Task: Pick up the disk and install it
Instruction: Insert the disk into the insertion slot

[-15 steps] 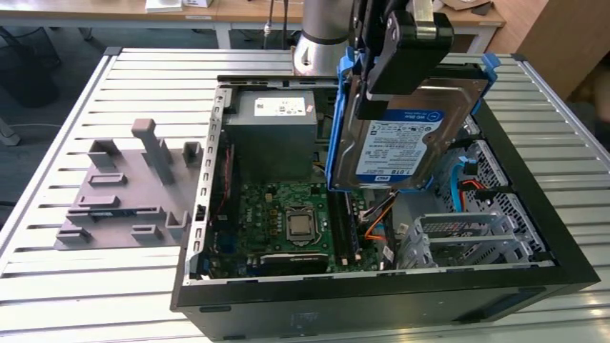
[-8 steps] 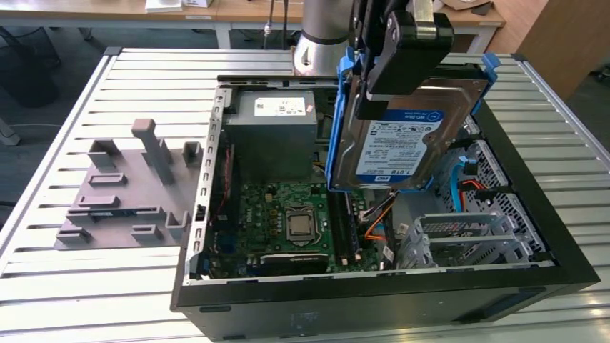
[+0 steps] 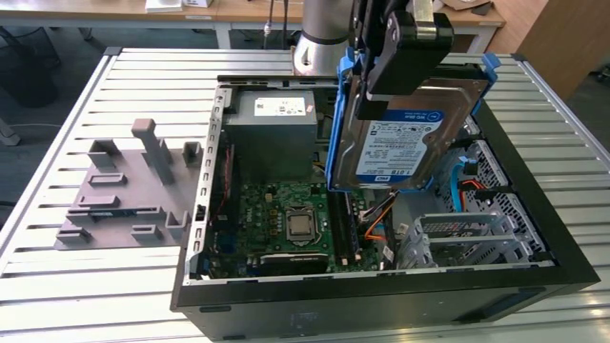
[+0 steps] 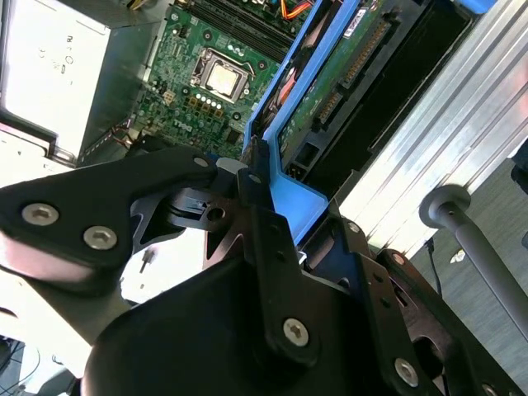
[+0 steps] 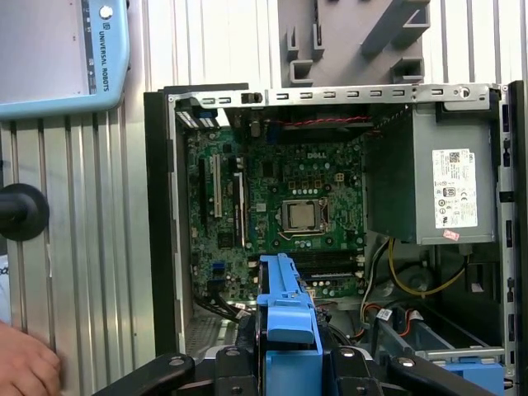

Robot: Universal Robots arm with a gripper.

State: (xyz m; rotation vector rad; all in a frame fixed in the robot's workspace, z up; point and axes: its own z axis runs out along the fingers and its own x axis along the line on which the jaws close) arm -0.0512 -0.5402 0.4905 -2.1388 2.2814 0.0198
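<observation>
The disk (image 3: 405, 146), a silver drive with a white-and-blue label and blue side rails, hangs tilted on edge above the open computer case (image 3: 381, 286). My gripper (image 3: 386, 100) is shut on its upper end, with the black fingers clamping the blue rail. The second wrist view has the blue rail (image 4: 289, 194) running away from the fingers (image 4: 252, 186), with the disk's green circuit-board side (image 4: 346, 74) beside it. Below the disk lies the case's motherboard. In the first wrist view the blue rail end (image 5: 285, 326) sits between the finger bases, over the case's drive area.
A grey power-supply box (image 3: 271, 125) fills the case's far corner, and the motherboard (image 3: 286, 221) lies on its floor. Metal drive cages (image 3: 476, 229) stand at the exterior view's right. A grey slotted fixture plate (image 3: 124, 193) lies on the slatted table. A person's hand (image 5: 25, 363) rests nearby.
</observation>
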